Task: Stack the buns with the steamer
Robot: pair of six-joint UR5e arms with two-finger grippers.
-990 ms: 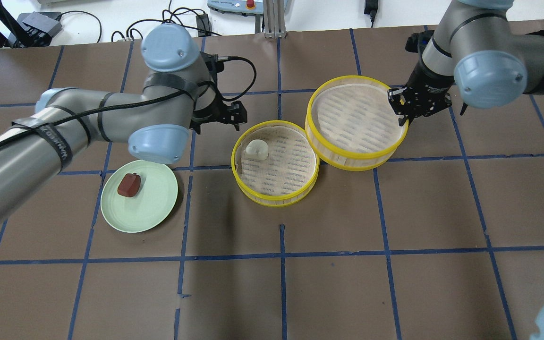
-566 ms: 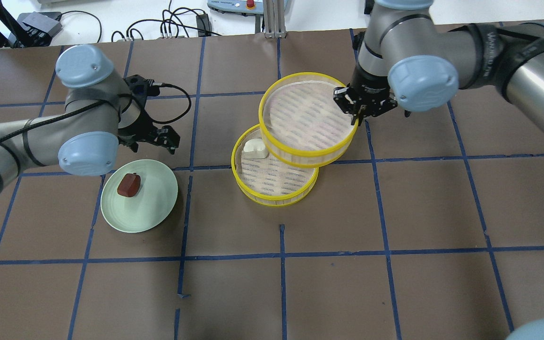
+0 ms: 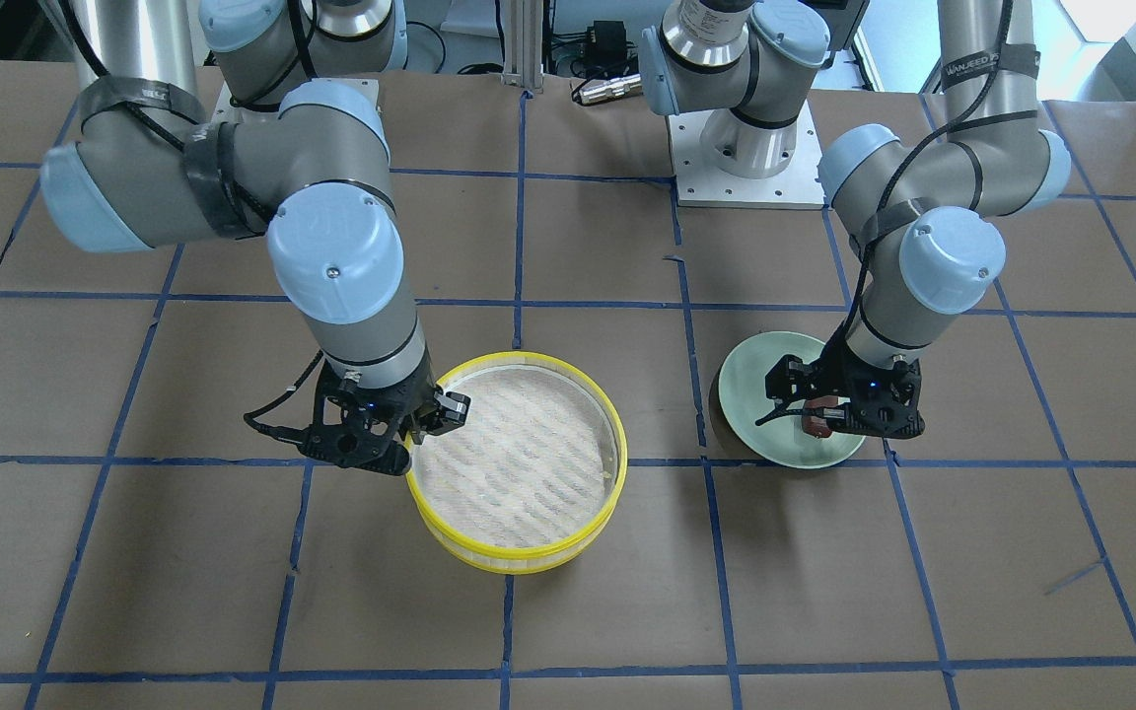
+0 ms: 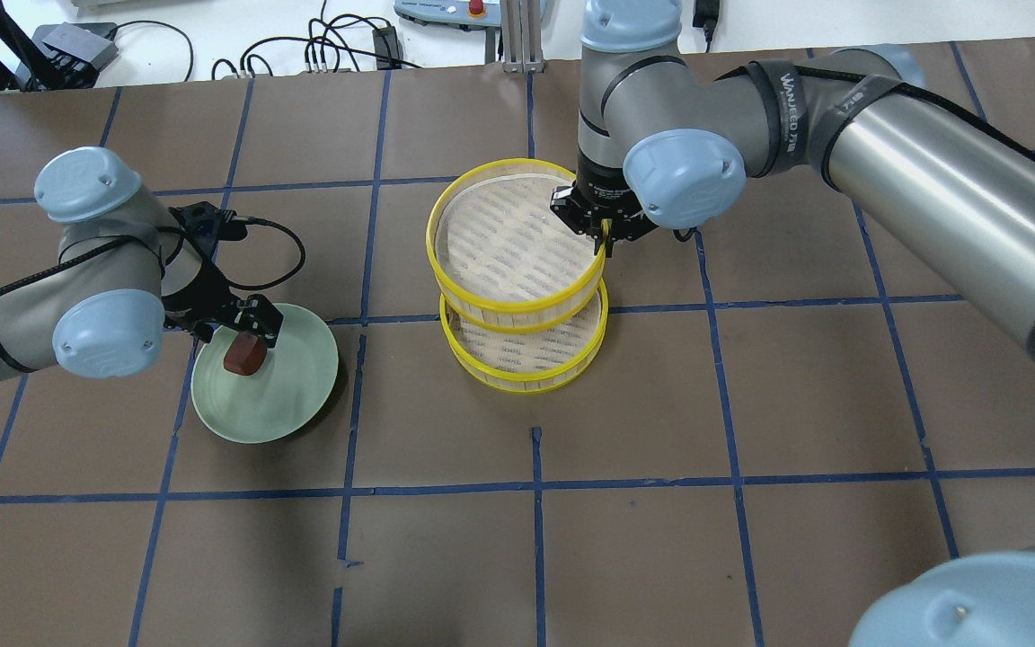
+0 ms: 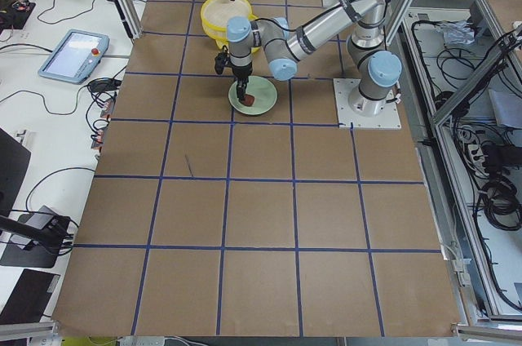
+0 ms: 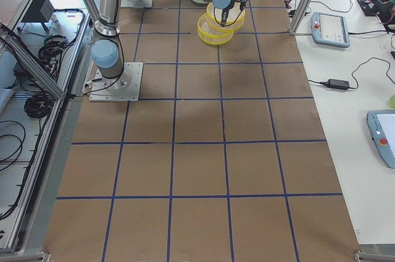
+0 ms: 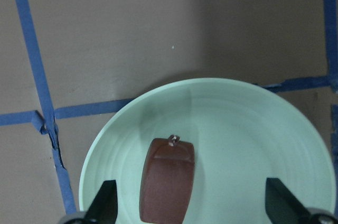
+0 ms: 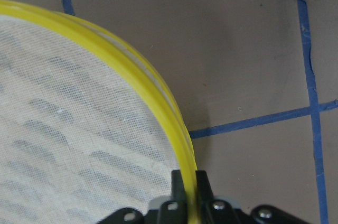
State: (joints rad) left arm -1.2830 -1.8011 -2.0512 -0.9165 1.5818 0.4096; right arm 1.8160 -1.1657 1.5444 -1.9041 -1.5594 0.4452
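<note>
The steamer tier (image 4: 499, 243), clamped by the right claw (image 4: 605, 235), is nearly stacked; the brown bun (image 4: 245, 355) is flanked, ungrasped, by the parted left claw (image 4: 243, 332).

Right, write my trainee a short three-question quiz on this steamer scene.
1. True or false: the right gripper is shut on the rim of the upper steamer tray.
2. Pick one. The reddish-brown bun lies: A) inside the upper steamer tray; B) on the green plate; C) in the right gripper.
3. Fill the gap: the left gripper hangs over the plate with its jaws ____, one finger on each side of the bun.

Key: 1 true; 2 B; 3 open.
</note>
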